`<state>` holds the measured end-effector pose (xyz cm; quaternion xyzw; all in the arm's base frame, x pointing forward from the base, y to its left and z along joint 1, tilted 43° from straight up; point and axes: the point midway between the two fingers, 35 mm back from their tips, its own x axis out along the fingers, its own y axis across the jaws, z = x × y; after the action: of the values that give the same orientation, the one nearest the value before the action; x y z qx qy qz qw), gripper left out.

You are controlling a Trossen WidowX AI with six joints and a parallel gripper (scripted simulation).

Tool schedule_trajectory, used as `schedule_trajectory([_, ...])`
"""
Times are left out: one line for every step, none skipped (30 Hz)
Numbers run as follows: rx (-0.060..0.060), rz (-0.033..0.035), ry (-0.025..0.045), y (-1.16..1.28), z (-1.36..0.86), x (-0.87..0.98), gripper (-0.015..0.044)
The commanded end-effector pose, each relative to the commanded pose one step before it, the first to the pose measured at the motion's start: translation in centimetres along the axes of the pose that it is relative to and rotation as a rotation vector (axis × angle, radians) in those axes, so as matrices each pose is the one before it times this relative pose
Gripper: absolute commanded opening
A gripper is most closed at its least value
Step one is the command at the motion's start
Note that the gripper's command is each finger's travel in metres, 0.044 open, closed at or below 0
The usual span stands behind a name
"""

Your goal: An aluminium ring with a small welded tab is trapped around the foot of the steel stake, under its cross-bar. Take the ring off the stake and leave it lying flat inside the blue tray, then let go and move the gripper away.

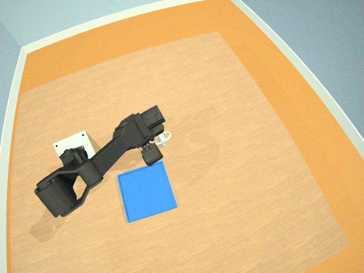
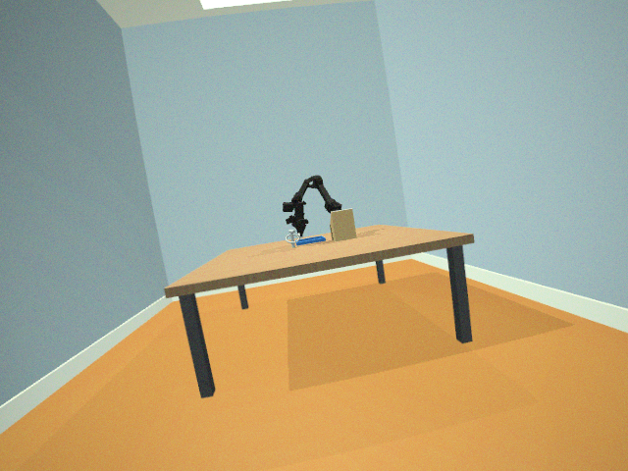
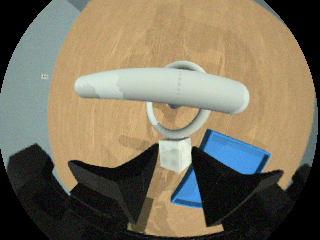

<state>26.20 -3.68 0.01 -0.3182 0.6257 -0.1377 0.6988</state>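
The gripper (image 1: pixel 151 143) (image 2: pixel 301 235) (image 3: pixel 175 148) is shut on the ring's pale square tab (image 3: pixel 175 156), beside the stake. The ring (image 1: pixel 170 135) (image 3: pixel 175 134) is off the table and looks tilted in the exterior view. It looks to be still around the stake's post, under the cross-bar (image 1: pixel 162 143) (image 3: pixel 160 84), which crosses over it in the wrist view. The post is mostly hidden below the bar; the stake (image 2: pixel 291 233) stands upright. The arm hides part of the bar in the top view. The blue tray (image 1: pixel 147 190) (image 2: pixel 311 240) (image 3: pixel 235 152) holds nothing visible.
The tray lies close to the stake, with its near edge beside the gripper in the top view. The arm's base stands on a pale block (image 1: pixel 77 140) (image 2: pixel 343 224). The wooden table (image 1: pixel 235 164) (image 2: pixel 324 255) extends around them.
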Motion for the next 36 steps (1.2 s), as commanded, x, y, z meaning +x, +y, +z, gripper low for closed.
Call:
schedule_trajectory([0.0056, 0.00192, 0.00837, -0.176, 0.073, -0.289, 0.0000])
schedule_trajectory([0.0008, 0.00588, -0.00003, -0.089, 0.006, -0.067, 0.0000])
schedule_trajectory([0.0009, 0.00670, -0.00010, -0.102, 0.006, -0.078, 0.0000])
schedule_trajectory([0.0009, 0.00664, -0.00017, -0.101, 0.005, -0.080, 0.0000])
schedule_trajectory([0.0007, 0.00522, -0.00018, -0.080, 0.004, -0.064, 0.0000])
schedule_trajectory([0.0004, 0.00313, -0.00013, -0.048, 0.002, -0.039, 0.0000])
schedule_trajectory([0.0004, 0.00285, -0.00006, -0.041, 0.003, -0.032, 0.0000])
schedule_trajectory([0.0006, 0.00476, -0.00013, -0.069, 0.005, -0.053, 0.0000])
schedule_trajectory([0.0008, 0.00633, -0.00022, -0.092, 0.007, -0.072, 0.0000])
schedule_trajectory([0.0009, 0.00648, -0.00029, -0.094, 0.006, -0.076, 0.0000])
schedule_trajectory([0.0009, 0.00630, -0.00035, -0.092, 0.005, -0.076, 0.0000])
schedule_trajectory([0.0006, 0.00473, -0.00030, -0.069, 0.004, -0.058, 0.0000])
schedule_trajectory([0.0004, 0.00283, -0.00020, -0.041, 0.002, -0.035, 0.0000])
schedule_trajectory([0.0004, 0.00267, -0.00006, -0.037, 0.003, -0.031, 0.0000])
schedule_trajectory([0.0006, 0.00461, -0.00013, -0.064, 0.006, -0.053, 0.0000])
schedule_trajectory([0.0008, 0.00630, -0.00023, -0.088, 0.007, -0.074, 0.0000])
schedule_trajectory([0.0009, 0.00653, -0.00030, -0.092, 0.007, -0.079, 0.0000])
schedule_trajectory([0.0009, 0.00637, -0.00036, -0.090, 0.006, -0.079, 0.0000])
schedule_trajectory([0.0007, 0.00480, -0.00031, -0.067, 0.004, -0.060, 0.0000])
schedule_trajectory([0.0004, 0.00287, -0.00020, -0.040, 0.002, -0.037, 0.0000])
schedule_trajectory([-0.0001, -0.00018, -0.00136, -0.026, -0.002, -0.044, 0.0000])
schedule_trajectory([-0.0002, -0.00031, -0.00230, -0.044, -0.003, -0.074, 0.0000])
schedule_trajectory([-0.0002, -0.00040, -0.00294, -0.056, -0.004, -0.095, 0.0000])
schedule_trajectory([-0.0002, -0.00041, -0.00294, -0.056, -0.005, -0.095, 0.0000])
schedule_trajectory([-0.0002, -0.00033, -0.00234, -0.044, -0.004, -0.075, 0.0000])
schedule_trajectory([-0.0002, -0.00112, 0.00001, -0.007, 0.002, -0.018, 0.0000])
schedule_trajectory([-0.0005, -0.00295, 0.00003, -0.019, 0.006, -0.048, 0.0000])
schedule_trajectory([-0.0007, -0.00478, 0.00002, -0.031, 0.009, -0.078, 0.0000])
schedule_trajectory([-0.0009, -0.00574, -0.00001, -0.038, 0.011, -0.093, 0.0000])
schedule_trajectory([-0.0009, -0.00575, -0.00005, -0.038, 0.011, -0.094, 0.0000])
schedule_trajectory([-0.0009, -0.00574, -0.00010, -0.039, 0.012, -0.094, 0.0000])
schedule_trajectory([-0.0007, -0.00460, -0.00011, -0.032, 0.009, -0.075, 0.0000])
schedule_trajectory([-0.0004, -0.00276, -0.00008, -0.019, 0.006, -0.045, 0.0000])
schedule_trajectory([-0.0004, -0.00253, 0.00021, 0.015, 0.005, -0.032, 0.0000])
schedule_trajectory([-0.0008, -0.00506, 0.00037, 0.029, 0.011, -0.064, 0.0000])
schedule_trajectory([-0.0011, -0.00753, 0.00044, 0.042, 0.016, -0.096, 0.0000])
